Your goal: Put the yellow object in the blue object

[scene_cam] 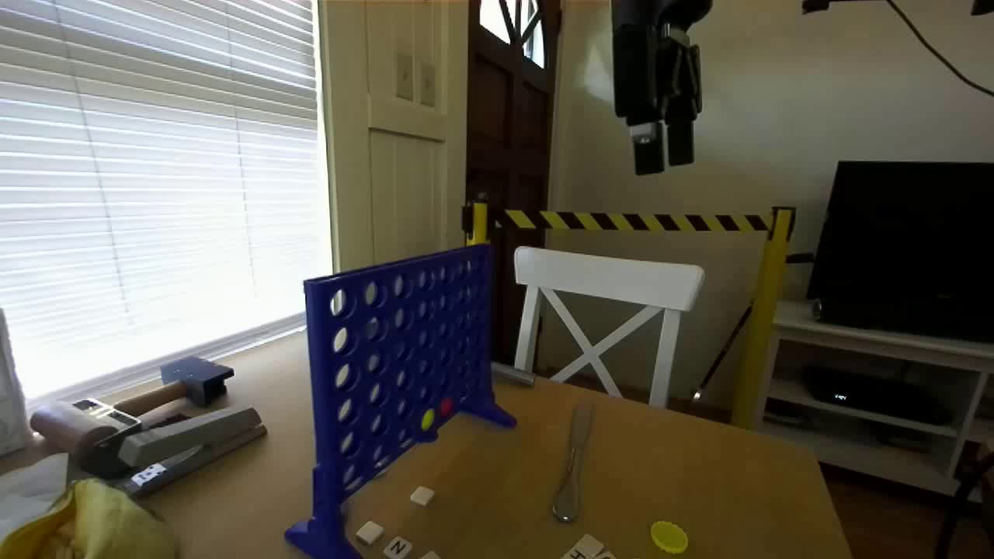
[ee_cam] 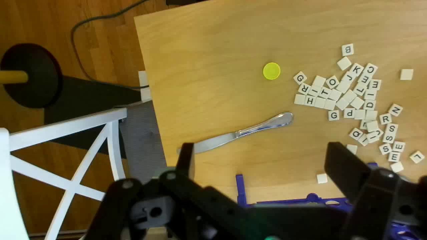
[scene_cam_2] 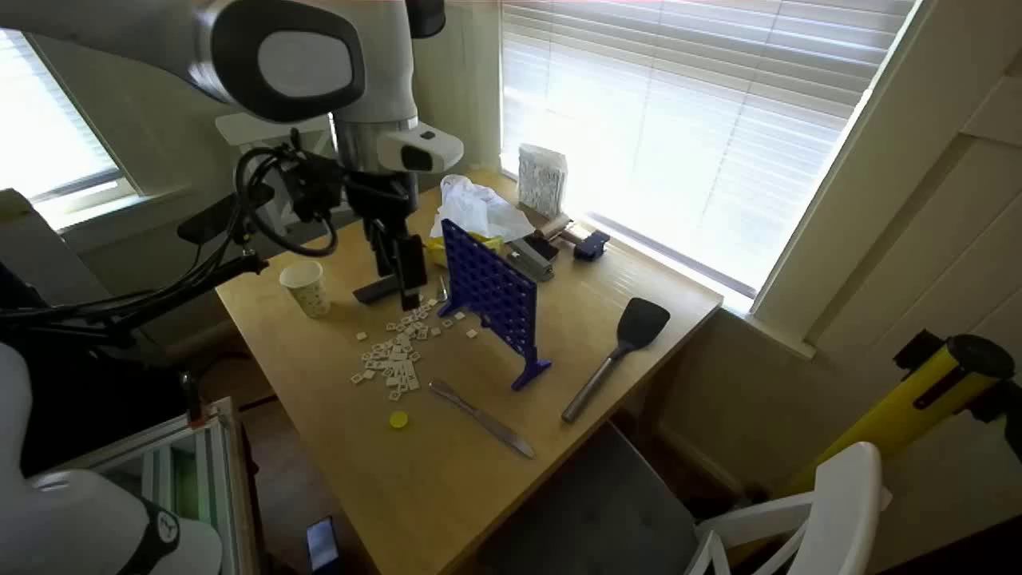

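Note:
The yellow disc [scene_cam: 669, 537] lies flat on the table, beyond the knife's handle end. It also shows in an exterior view [scene_cam_2: 398, 419] and in the wrist view [ee_cam: 272, 71]. The blue grid [scene_cam: 321, 388] stands upright on its feet; it shows in an exterior view [scene_cam_2: 491, 291] too. In the wrist view only a foot and part of the grid [ee_cam: 241, 190] show behind the gripper. A yellow disc [scene_cam: 428, 420] and a red disc [scene_cam: 446, 406] sit low in the grid. My gripper [ee_cam: 260, 148] is open and empty, high above the table; it shows in both exterior views [scene_cam: 665, 155] [scene_cam_2: 411, 299].
A knife [ee_cam: 240, 133] lies between disc and grid. Several letter tiles [ee_cam: 333, 95] are scattered near the disc. A spatula [scene_cam_2: 631, 335], paper cup [scene_cam_2: 306, 289], stapler [scene_cam: 190, 439], mallet [scene_cam: 194, 380] and plastic bag [scene_cam_2: 479, 209] are on the table. A white chair [scene_cam: 609, 272] stands at its edge.

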Controlling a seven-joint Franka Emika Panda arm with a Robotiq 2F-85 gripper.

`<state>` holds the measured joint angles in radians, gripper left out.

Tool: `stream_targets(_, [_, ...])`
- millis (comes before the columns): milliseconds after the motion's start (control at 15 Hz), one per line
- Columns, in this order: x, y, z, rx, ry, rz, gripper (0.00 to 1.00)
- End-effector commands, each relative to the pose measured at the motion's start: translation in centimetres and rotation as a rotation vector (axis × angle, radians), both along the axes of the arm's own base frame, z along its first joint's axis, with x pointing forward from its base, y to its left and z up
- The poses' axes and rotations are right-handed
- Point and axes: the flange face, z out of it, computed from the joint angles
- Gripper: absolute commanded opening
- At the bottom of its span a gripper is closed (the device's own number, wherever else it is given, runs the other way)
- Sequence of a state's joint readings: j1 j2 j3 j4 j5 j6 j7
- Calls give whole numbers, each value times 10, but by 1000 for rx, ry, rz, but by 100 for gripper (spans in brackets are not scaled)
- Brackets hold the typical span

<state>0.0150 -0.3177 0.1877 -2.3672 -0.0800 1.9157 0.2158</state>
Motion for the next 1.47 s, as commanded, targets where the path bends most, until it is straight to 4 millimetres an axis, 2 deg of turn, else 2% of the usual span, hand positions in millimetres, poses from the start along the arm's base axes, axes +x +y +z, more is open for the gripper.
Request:
stream_targets(0, [0,0,0,0,1,0,100])
stream_targets(600, [3,-4,-3,17,-16,1,100])
stream_targets(733, [5,-16,-16,65,-57,141,100])
stream_targets(933, [9,-41,-47,92,-66,277,100])
stream_targets(1133, [9,-64,-88,122,-48,432,100])
stream_targets(1400, [-4,-78,-140,164,-69,533,100])
